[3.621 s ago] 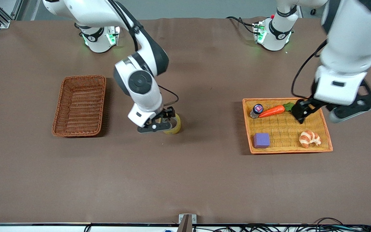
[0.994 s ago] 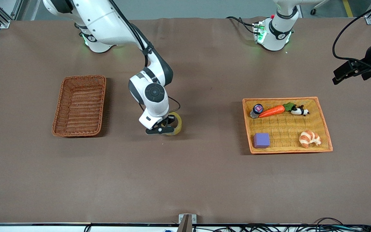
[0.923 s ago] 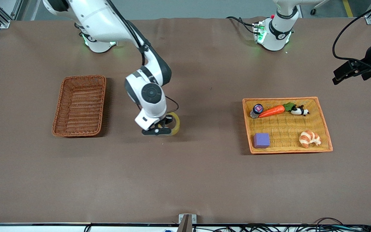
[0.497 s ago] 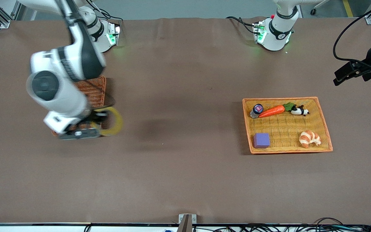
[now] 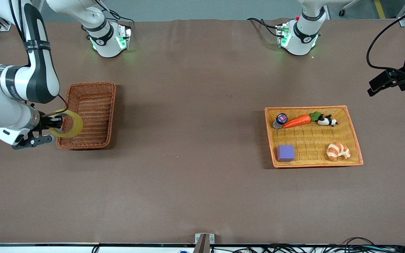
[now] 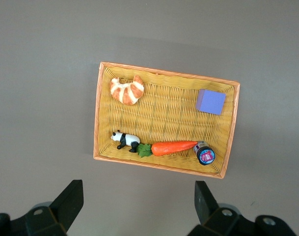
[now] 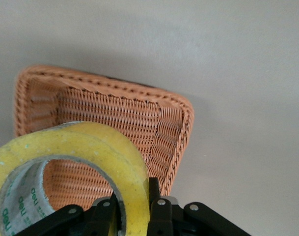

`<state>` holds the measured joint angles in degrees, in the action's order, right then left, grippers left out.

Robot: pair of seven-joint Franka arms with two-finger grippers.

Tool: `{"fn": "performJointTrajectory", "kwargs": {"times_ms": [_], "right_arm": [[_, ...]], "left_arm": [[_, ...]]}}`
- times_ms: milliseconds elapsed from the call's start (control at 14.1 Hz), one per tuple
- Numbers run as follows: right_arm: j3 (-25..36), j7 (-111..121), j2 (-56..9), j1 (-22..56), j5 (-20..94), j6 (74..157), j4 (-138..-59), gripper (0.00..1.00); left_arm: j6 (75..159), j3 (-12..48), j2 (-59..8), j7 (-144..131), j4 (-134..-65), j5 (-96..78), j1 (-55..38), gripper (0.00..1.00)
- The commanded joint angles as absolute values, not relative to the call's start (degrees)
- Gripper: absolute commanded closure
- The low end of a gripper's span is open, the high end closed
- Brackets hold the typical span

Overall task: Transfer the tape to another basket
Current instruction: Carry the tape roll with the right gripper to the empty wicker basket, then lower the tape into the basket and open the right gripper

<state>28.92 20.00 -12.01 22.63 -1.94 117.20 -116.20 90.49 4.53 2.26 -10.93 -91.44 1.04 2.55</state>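
The tape (image 5: 69,123), a thick yellowish ring with a grey core, hangs in my right gripper (image 5: 55,123), which is shut on the ring's wall. The right wrist view shows the tape (image 7: 85,157) pinched between the fingers (image 7: 155,206), held over the dark reddish-brown wicker basket (image 7: 124,123). In the front view the tape is over the basket's (image 5: 88,114) rim at the right arm's end of the table. My left gripper (image 5: 387,83) is open and empty, raised near the left arm's end of the table; its wrist view shows its open fingers (image 6: 204,199).
A shallow orange-yellow woven tray (image 5: 313,138) holds a carrot (image 5: 296,121), a small bottle (image 5: 280,120), a panda toy (image 5: 326,121), a purple block (image 5: 285,153) and a croissant (image 5: 338,151). The tray also shows in the left wrist view (image 6: 164,120).
My right gripper has lifted the tape from the middle of the table and carried it toward the right arm's end, to over the brown basket's rim. The left arm has moved sideways, away from over the tray.
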Motion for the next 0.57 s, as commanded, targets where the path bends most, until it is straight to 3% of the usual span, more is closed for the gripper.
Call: {"fn": "performJointTrajectory", "kwargs": {"times_ms": [0,213,497], "right_arm": [[29.5,20.8,-2.9,23.6,-1.8,126.5,-131.4,1.0],[29.6,21.0,-3.7,23.6,-1.8,137.3,-138.3,1.0],[29.6,21.0,-5.0,23.3,-1.8,144.7,-143.0,0.98]], "left_arm": [[91.2,4.4,2.9,-10.8,-92.1,0.6,2.6,0.0],[91.4,4.4,2.6,-10.0,-91.9,1.0,2.6,0.0],[91.4,4.6,2.5,-9.9,-91.9,1.0,2.5,0.0]]}}
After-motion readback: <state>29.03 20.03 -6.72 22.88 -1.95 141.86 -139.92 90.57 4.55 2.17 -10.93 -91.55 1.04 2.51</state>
